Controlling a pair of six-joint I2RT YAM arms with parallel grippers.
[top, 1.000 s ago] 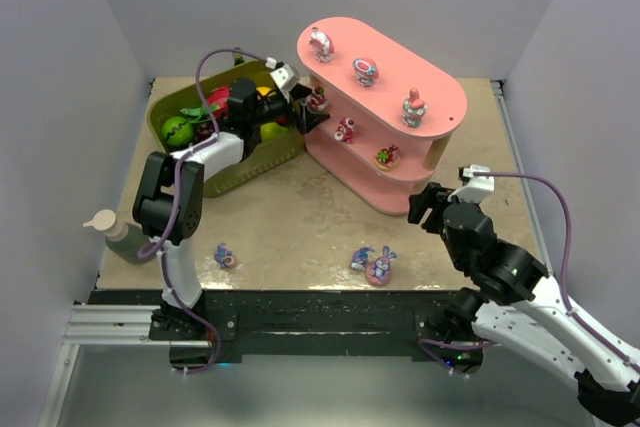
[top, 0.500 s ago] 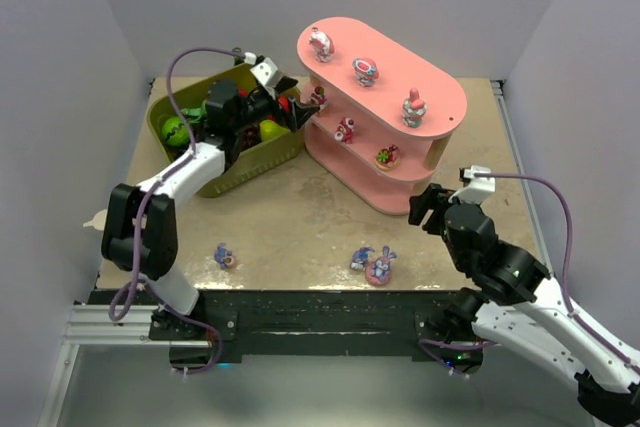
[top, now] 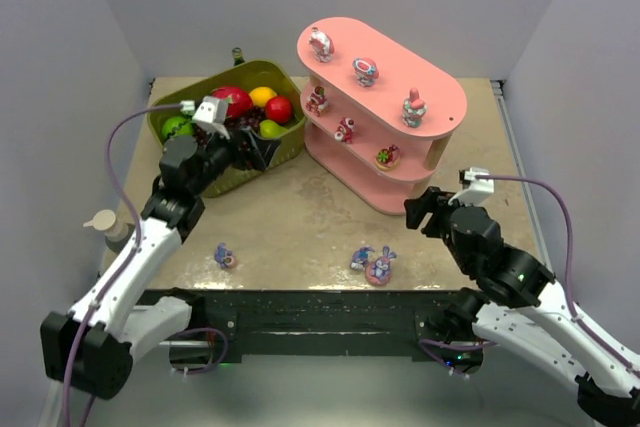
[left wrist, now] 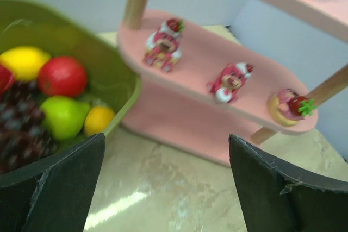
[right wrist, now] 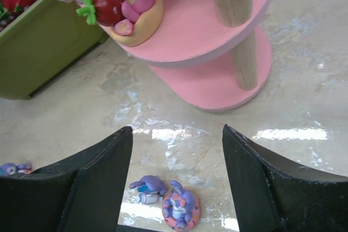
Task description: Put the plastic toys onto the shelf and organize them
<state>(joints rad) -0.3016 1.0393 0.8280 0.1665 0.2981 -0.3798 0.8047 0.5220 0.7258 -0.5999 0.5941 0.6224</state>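
The pink shelf [top: 440, 97] stands at the back right. Three toys stand on its top board, three more on its middle board [left wrist: 201, 58]: a pink bear [left wrist: 162, 44], a second bear [left wrist: 231, 81] and a strawberry donut toy [left wrist: 291, 107]. Three toys lie on the table near the front: a small one [top: 225, 256], a purple one [right wrist: 147, 187] and a bunny on a pink disc [right wrist: 182, 210]. My left gripper [top: 258, 147] is open and empty by the basket's right end, left of the shelf. My right gripper [top: 425, 209] is open and empty, above and behind the two purple toys.
An olive-green basket [top: 215, 175] of plastic fruit and grapes sits left of the shelf, close to it. A soap bottle [top: 110, 232] stands at the table's left edge. Grey walls close in the back and sides.
My left arm has drawn back from the shelf's middle board, to the left and nearer, with the gripper open. The bear stays on the board. The right arm has barely moved.
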